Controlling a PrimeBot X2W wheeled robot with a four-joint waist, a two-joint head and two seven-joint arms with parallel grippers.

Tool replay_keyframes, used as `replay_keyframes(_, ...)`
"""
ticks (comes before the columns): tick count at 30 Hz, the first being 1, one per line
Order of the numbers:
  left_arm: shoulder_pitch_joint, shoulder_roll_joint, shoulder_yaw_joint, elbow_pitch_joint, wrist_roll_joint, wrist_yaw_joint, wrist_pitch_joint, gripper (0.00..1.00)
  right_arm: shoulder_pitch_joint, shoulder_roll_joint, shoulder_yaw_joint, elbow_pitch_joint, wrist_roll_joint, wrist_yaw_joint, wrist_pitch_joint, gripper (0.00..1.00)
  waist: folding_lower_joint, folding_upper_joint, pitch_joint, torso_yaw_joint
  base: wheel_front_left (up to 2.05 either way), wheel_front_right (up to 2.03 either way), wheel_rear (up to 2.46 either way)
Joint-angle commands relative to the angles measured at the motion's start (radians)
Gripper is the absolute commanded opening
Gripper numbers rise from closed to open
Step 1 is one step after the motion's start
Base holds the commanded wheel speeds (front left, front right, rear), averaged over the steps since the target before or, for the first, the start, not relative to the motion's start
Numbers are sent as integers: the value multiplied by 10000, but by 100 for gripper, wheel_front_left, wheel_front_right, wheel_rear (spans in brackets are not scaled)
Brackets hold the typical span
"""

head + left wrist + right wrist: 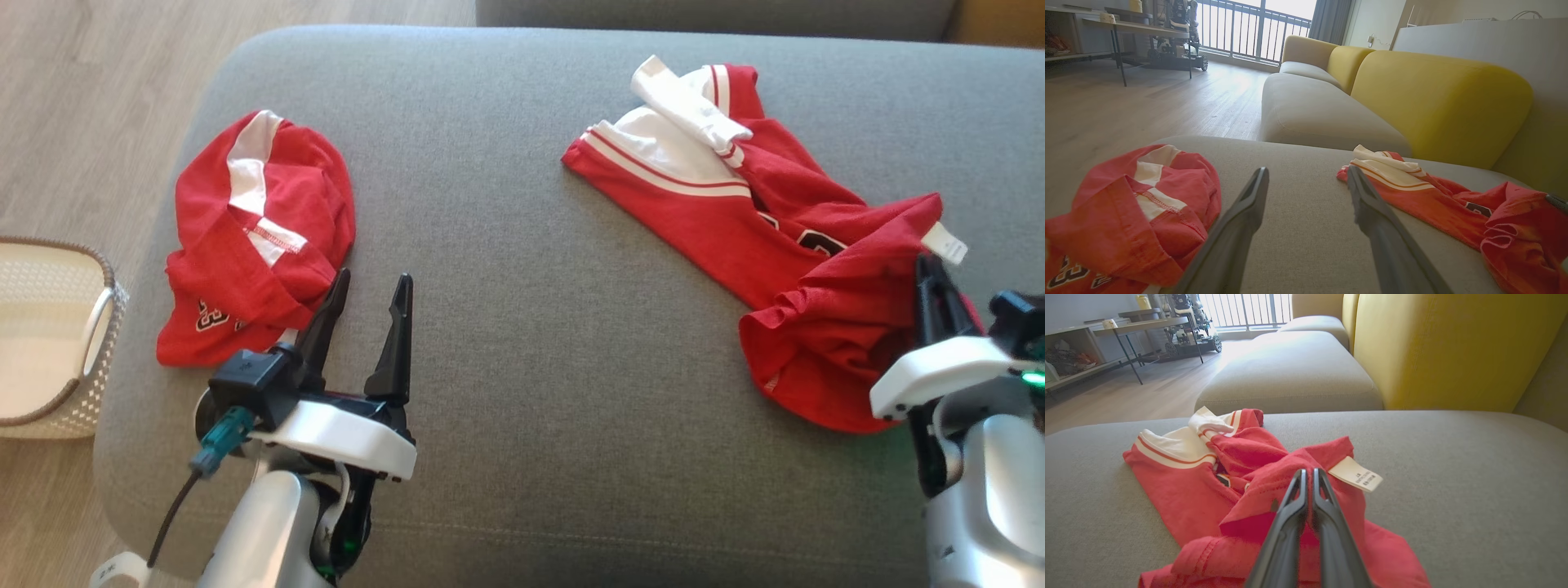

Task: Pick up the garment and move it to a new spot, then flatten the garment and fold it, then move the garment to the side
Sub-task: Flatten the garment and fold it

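Grey cushion [506, 245] bears the shirt [718, 229] at frame right; my right gripper [1308, 473] pinches its fold, my left gripper [373, 282] stands wide, lower left.

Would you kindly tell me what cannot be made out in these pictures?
- Chest print of the jersey T-shirt: head view, mostly covered by its own folds.
- Tag wording: right wrist view, too small.
- Number print on the smaller red garment: head view, partly under a fold.
- White basket: head view, cut off by the left edge.
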Motion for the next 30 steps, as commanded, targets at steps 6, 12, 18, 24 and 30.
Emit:
replay_keyframes(6, -218, 27, 105, -340, -118, 53, -78, 100, -918, -101, -453, -1612, -1399, -2, 682, 0, 0, 0, -166, -86, 0, 0, 0)
replay_keyframes(12, -242, 27, -210, -334, -225, 44, -78, 100, -2543, -1725, -460, -1774, -2177, -2, 1782, 0, 0, 0, -103, 137, 0, 0, 0)
replay_keyframes(18, -337, 26, -544, -402, -461, 100, -78, 100, -3862, -3500, -962, -602, -2646, -2, 2359, 0, 0, 0, 211, 585, 0, 0, 0)
replay_keyframes(24, -420, 26, -613, -431, -545, 162, -78, 100, -4426, -4116, -1805, 162, -3760, -2, 2867, 100, 0, 0, 464, 794, 0, 0, 0)
replay_keyframes(30, -478, 26, -598, -431, -567, 219, -78, 100, -4782, -3542, -2539, 431, -4799, -2, 2649, 100, 0, 0, 576, 703, 0, 0, 0)
